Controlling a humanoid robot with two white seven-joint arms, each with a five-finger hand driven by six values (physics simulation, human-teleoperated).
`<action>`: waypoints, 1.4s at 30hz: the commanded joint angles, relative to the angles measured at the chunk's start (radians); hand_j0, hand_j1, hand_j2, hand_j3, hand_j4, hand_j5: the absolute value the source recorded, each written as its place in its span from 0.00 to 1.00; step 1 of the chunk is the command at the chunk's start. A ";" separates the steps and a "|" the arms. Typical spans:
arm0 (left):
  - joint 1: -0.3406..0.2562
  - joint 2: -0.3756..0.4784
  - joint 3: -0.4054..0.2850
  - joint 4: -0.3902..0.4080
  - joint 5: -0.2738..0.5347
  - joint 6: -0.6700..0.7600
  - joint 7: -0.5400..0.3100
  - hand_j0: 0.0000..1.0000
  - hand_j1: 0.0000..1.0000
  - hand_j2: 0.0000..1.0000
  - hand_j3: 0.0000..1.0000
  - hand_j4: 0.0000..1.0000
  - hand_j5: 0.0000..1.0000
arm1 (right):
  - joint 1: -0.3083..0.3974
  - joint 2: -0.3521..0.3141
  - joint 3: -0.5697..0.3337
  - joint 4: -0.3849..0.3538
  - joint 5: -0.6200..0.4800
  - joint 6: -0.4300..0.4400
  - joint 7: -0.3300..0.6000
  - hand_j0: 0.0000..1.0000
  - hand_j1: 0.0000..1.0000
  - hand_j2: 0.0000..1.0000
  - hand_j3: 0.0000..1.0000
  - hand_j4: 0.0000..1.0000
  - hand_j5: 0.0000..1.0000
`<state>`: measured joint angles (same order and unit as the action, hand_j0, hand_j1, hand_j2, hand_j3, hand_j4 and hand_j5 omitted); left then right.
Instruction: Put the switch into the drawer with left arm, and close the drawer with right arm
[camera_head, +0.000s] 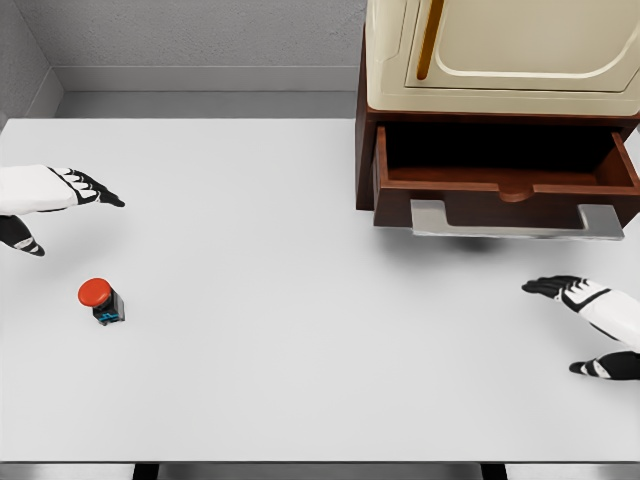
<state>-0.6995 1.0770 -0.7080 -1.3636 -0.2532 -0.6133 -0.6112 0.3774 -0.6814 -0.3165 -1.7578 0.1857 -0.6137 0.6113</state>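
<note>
The switch (100, 300), a small dark block with a round red button on top, sat on the white table (300, 300) near its left side, well away from the cabinet. The left hand (60, 200) came in from the left edge and hung above and a little behind the switch, apart from it, with its black-tipped fingers (100, 192) stretched out and relaxed, gripping nothing; its thumb (25, 243) pointed down toward the table, separate from the rest. The cabinet (500, 100) stood at the far right of the table, cream-coloured above and dark brown below. Its drawer (505, 185) was pulled out toward the robot, showing a dark inside, with a flat grey handle (515, 222) along its front edge. The right hand (590, 320) entered from the right edge and hovered over the table in front of the drawer and below the handle, touching neither. Its fingers (550, 287) were also spread and loose, holding nothing, with the thumb (595, 368) lower and apart.
</note>
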 joint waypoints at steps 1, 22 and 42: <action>0.000 0.001 0.001 0.000 0.005 0.002 0.000 1.00 1.00 1.00 1.00 1.00 1.00 | -0.003 -0.004 0.010 0.000 -0.008 0.003 0.000 1.00 1.00 1.00 1.00 1.00 1.00; 0.017 0.109 -0.169 -0.255 0.000 0.002 0.000 1.00 1.00 1.00 1.00 1.00 1.00 | 0.107 -0.010 -0.208 0.011 -0.029 0.003 0.000 1.00 1.00 1.00 1.00 1.00 1.00; 0.021 0.100 -0.209 -0.258 -0.041 0.002 0.000 0.76 0.76 0.76 0.76 0.76 0.76 | 0.107 -0.018 -0.227 0.000 -0.026 0.003 0.000 0.51 0.51 0.51 0.51 0.51 0.51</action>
<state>-0.6780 1.1759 -0.9185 -1.6210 -0.2995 -0.6129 -0.6110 0.4817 -0.6946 -0.5469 -1.7568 0.1667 -0.6136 0.6112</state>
